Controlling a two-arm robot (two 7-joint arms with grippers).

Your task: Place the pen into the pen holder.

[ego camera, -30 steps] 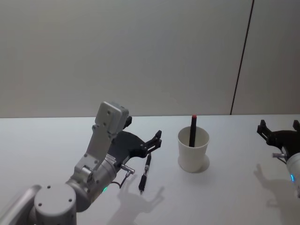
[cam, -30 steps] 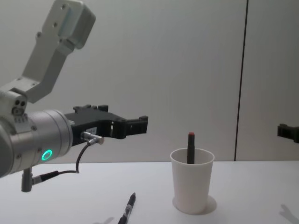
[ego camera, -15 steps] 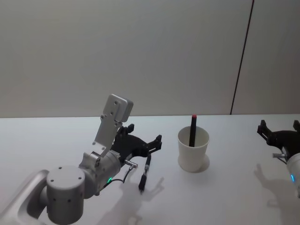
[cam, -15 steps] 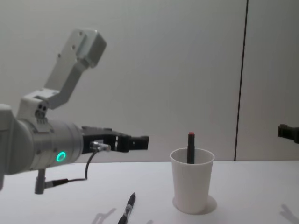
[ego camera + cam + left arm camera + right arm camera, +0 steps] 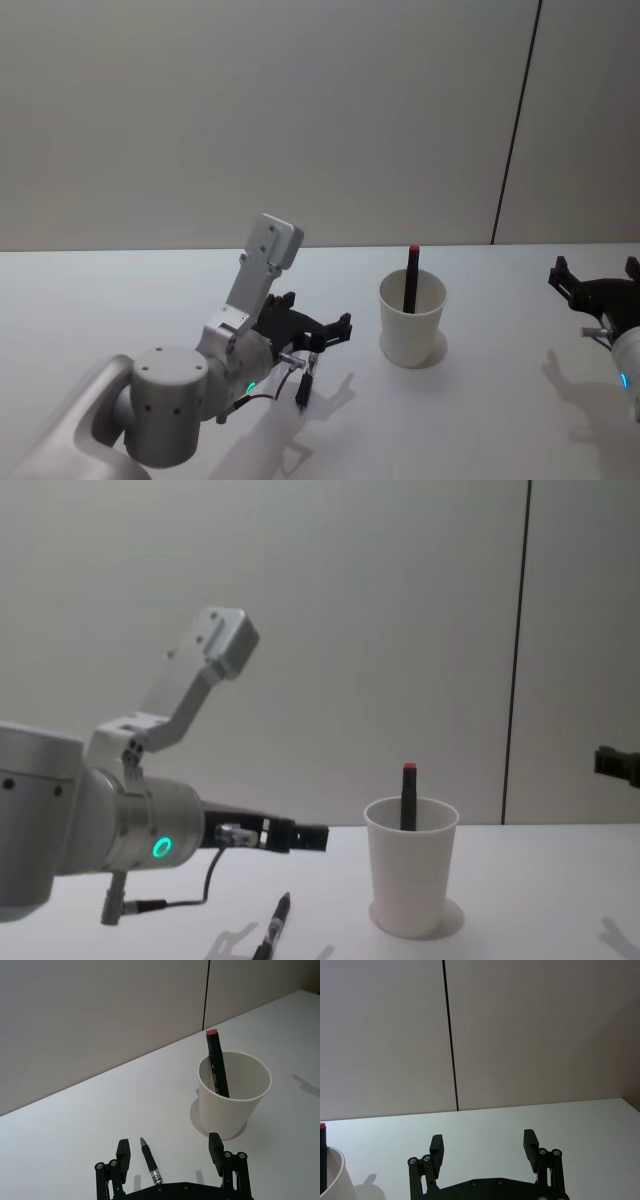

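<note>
The left gripper [image 5: 169,1145] hangs low over the white table [image 5: 120,290], its two black fingers [image 5: 123,1149] spread wide and holding nothing. In the left wrist view the pen [image 5: 150,1162], slim and black, lies flat on the table in the gap between those fingers, apart from both, its tip pointing away from the wrist. From the chest view the left gripper [image 5: 315,835] is clearly above the pen [image 5: 275,930] and not touching it. From the head view the pen [image 5: 303,385] sticks out from under the left gripper [image 5: 318,325], toward the robot.

Just to the right of the gripper, near but apart, stands the pen holder [image 5: 412,320], an upright white paper cup. A black marker with a red cap [image 5: 217,1067] already leans inside it, its top rising above the rim. Nothing lies on the table between the pen and the cup.

Well off to the right, the right gripper [image 5: 596,265] is held above the table with its fingers apart and empty.
</note>
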